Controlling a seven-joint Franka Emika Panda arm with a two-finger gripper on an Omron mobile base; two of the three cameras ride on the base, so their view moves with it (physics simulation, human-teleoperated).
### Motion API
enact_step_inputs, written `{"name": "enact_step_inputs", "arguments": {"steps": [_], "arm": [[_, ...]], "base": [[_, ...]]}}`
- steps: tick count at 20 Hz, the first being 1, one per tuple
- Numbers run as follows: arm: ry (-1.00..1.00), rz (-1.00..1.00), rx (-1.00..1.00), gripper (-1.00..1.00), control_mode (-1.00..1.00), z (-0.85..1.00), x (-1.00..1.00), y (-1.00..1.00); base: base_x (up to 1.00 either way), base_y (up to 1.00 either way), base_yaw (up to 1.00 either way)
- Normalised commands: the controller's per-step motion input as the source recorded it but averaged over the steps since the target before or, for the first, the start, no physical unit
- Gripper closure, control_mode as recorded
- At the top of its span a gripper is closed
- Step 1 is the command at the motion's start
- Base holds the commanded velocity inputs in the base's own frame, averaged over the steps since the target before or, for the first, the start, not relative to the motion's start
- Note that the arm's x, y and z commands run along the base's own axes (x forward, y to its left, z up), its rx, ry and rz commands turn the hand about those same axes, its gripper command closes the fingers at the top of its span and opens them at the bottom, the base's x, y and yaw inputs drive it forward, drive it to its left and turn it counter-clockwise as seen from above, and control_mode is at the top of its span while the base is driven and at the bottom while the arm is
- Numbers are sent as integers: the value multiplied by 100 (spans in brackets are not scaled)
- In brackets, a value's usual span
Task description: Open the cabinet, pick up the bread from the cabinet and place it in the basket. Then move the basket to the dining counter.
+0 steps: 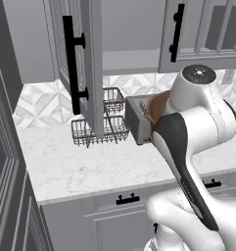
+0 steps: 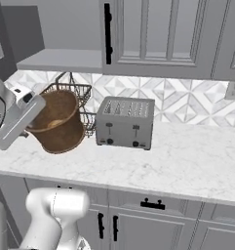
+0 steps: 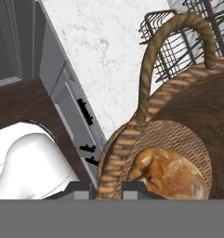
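Marble worktop [image 2: 187,161] under gray cabinet [image 1: 85,63], door open, toaster [image 2: 125,122] beside wire rack [image 1: 102,128].

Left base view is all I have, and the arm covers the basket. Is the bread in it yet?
Observer: Yes. In the hand view the bread lies on the floor of the basket.
Operator: Is the end effector gripping anything?
Observer: The end effector is shut on the basket rim, with one finger on either side of it.
Operator: Is the basket upright?
Observer: No. In the right base view it is tilted, beside the toaster.
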Motion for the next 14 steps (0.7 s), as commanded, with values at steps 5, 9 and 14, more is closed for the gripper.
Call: {"name": "enact_step_inputs", "arguments": {"steps": [5,9,14], "arm": [[0,0,0,100,100,0,0,0],[0,0,0,100,100,0,0,0],[0,0,0,100,100,0,0,0]], "base": [[-81,-19,-45],[-51,-18,-56],[-12,-15,-57]]}}
